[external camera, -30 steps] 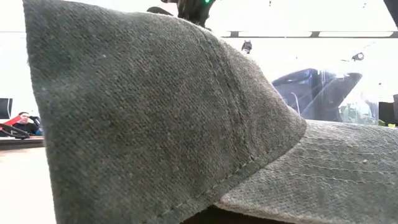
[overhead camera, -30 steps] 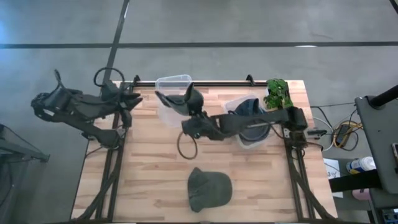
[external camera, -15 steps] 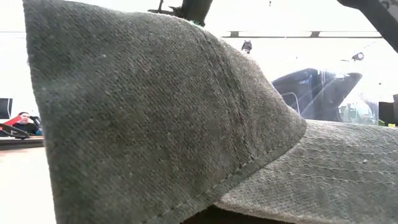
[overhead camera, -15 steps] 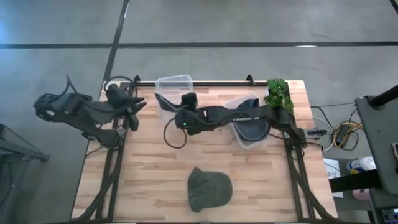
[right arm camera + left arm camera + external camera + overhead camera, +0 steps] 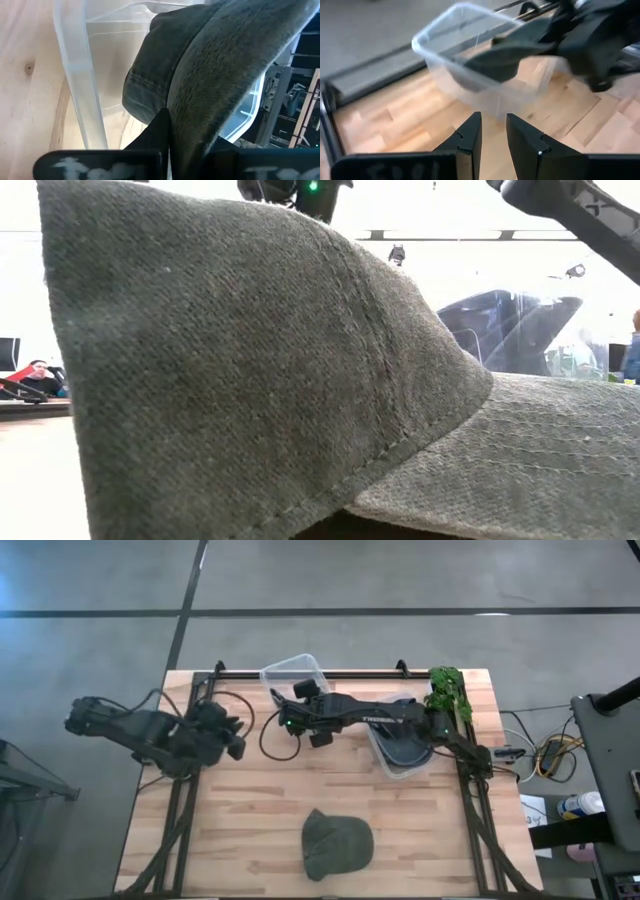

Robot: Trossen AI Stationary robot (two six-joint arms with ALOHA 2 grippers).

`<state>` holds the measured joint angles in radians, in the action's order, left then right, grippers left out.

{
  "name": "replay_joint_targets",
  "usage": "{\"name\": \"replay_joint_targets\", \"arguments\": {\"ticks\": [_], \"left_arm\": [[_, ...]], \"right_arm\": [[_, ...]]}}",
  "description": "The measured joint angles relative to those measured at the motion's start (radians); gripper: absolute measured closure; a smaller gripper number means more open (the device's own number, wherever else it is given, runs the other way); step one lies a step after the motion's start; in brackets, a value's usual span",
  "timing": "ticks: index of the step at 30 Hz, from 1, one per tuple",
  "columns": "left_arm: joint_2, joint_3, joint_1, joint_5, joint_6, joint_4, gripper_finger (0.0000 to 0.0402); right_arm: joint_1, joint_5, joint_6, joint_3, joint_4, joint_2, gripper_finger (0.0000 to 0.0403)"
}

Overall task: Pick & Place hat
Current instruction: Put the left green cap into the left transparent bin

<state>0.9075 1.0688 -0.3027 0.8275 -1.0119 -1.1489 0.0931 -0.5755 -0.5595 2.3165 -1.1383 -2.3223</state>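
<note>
Lettering on my feeds comes to pale smears along the wrist housings, too blurred for me to read; I see no brand on either hat. From the high view, one grey-green hat point(image 5: 337, 844) lies flat near the counter's point(image 5: 250, 800) near edge, well apart from both arms, with bare planks all around it; it fills the low view point(image 5: 250, 370), so I get almost nothing of the counter there, only a person point(image 5: 38, 376) seated far off in the room. My right end effector point(image 5: 300, 700) reaches across to the clear tub point(image 5: 292, 674) at the far rail; its wrist view shows what the overhead hides, the fingers point(image 5: 155, 134) pinched tight on a second hat's brim point(image 5: 220, 65) over the tub's wall point(image 5: 75, 65). My left end effector point(image 5: 493, 131) hovers at the left side, fingers a narrow slit apart, empty, facing that tub point(image 5: 470, 55). A second container point(image 5: 400, 745) and a green plant point(image 5: 447, 690) crowd the far right corner.
</note>
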Motion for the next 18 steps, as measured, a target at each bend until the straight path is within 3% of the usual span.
{"name": "replay_joint_targets", "arguments": {"ticks": [5,8,18], "left_arm": [[0.021,-0.101,0.0,-0.049,-0.119,0.055,0.0319],[0.034,-0.135,0.0,-0.068,-0.126,0.108,0.0319],[0.036,-0.118,0.0,-0.067,-0.041,0.147,0.0319]], "right_arm": [[0.0,0.003,0.002,-0.002,-0.008,0.016,0.039],[0.002,0.06,0.008,-0.008,-0.012,0.024,0.0384],[0.011,0.07,0.001,-0.078,-0.057,0.041,0.0284]]}}
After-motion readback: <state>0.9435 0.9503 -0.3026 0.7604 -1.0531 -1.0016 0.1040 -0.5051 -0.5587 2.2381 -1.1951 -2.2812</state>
